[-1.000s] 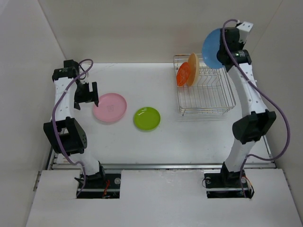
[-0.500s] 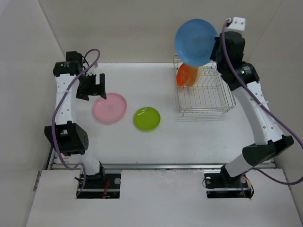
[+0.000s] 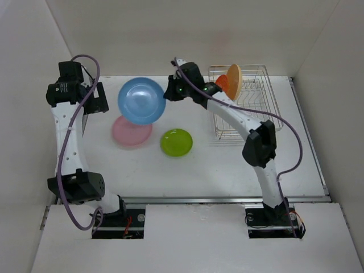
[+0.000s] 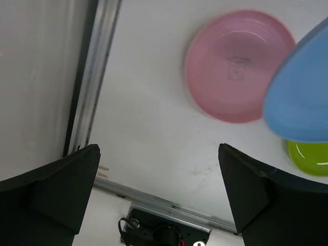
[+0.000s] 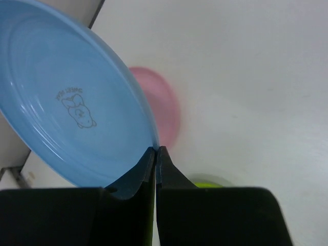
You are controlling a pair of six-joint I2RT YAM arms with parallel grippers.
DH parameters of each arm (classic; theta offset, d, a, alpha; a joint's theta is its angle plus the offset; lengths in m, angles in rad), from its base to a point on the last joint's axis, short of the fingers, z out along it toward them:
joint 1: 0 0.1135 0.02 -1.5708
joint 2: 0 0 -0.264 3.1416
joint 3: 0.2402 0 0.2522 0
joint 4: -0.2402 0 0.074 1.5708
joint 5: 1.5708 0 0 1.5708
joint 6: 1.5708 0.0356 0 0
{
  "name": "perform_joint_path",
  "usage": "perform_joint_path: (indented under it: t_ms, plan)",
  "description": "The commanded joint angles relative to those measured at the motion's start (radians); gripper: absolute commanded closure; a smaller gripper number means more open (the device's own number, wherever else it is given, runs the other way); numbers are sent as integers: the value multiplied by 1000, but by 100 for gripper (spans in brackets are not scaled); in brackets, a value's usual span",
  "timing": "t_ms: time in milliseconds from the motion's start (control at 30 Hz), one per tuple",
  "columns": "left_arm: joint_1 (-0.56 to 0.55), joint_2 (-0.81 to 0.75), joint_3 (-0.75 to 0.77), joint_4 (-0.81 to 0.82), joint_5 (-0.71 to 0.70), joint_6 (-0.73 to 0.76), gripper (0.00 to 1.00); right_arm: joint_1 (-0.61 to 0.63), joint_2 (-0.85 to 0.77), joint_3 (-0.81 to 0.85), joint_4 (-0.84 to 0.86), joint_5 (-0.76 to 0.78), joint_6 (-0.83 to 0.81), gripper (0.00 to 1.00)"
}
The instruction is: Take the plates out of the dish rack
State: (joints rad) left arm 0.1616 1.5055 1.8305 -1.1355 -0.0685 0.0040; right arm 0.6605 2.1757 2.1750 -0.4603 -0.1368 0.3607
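The blue plate (image 3: 141, 100) has swung from above the dish rack (image 3: 256, 122) across the bench (image 3: 227, 165) and now hangs tilted over the pink plate (image 3: 126, 135), its rim pinched in the clenched right claw (image 5: 155, 149). The left claw (image 4: 159, 148) has spread wide and is empty beside it. The cream-yellow plate (image 3: 234, 79) and orange-red plate (image 3: 222, 84) are still racked.

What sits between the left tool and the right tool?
In the top view, only the blue plate, pinched at its rim by the right tool; the open left tool is apart from it.
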Motion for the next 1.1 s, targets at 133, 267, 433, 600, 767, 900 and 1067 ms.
perform_joint_path:
  t_ms: [133, 267, 433, 600, 767, 900, 1067]
  plan:
    - [7, -30, -69, 45, -149, -62, 0, 63, 146, 88, 256, -149, 319, 100]
    - [7, -21, -70, 45, -175, -72, 0, 85, 249, 124, 256, -74, 373, 100]
    - [7, -21, -80, 45, -175, -72, 0, 106, 308, 151, 146, 17, 411, 100]
    - [7, -21, -89, 45, -166, -72, 0, 106, 331, 151, 63, 55, 420, 100]
    - [7, -21, -89, 45, -146, -62, 0, 116, 340, 160, 23, -4, 397, 100]
    - [7, -21, -89, 45, -128, -62, 0, 146, 363, 195, -7, -4, 342, 76]
    - [7, -21, -89, 45, -128, -53, 0, 157, 374, 229, -52, 11, 294, 55]
